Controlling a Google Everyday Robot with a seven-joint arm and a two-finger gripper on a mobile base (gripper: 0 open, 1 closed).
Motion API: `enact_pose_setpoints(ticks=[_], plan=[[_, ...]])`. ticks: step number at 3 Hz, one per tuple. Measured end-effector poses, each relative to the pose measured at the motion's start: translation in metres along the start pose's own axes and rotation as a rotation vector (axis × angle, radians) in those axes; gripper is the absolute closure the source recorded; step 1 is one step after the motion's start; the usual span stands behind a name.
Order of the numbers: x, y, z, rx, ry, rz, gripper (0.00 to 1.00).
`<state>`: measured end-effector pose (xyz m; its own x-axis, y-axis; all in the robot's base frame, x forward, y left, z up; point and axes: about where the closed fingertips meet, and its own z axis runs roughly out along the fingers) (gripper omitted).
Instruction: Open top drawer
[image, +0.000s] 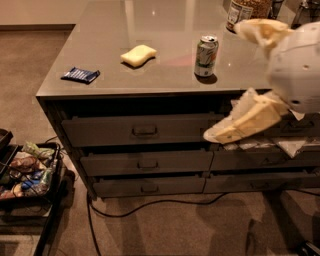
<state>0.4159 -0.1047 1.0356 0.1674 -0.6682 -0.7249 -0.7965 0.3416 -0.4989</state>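
Under the grey countertop (165, 82), the wide dark-grey top drawer (95, 131) looks rigid, best pulled by its metal loop handle (144, 131), left of the cream gripper (215, 134), which is wide open.

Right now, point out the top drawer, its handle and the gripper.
top drawer (95, 131), camera view, left part of front.
handle (144, 135), camera view, lower bar.
gripper (217, 134), camera view, near its tip, right of the handle.

A dark-grey top drawer (100, 131) is seen beneath a glossy grey countertop (165, 25). On the countertop, a pale yellow sponge (138, 54), a green-and-white can (206, 49) and a dark blue packet (80, 75) are shown. The cream-white gripper (216, 134) is seen at the right, before the drawer fronts. The carpet (165, 230) is coloured dull brown.
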Motion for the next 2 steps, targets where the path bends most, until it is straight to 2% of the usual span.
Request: enact_pose_setpoints(ticks=[1, 2], plan=[[-0.008, -0.001, 0.031, -0.061, -0.019, 0.021, 0.0], [0.009, 0.016, 0.057, -0.122, 0.007, 0.089, 0.0]])
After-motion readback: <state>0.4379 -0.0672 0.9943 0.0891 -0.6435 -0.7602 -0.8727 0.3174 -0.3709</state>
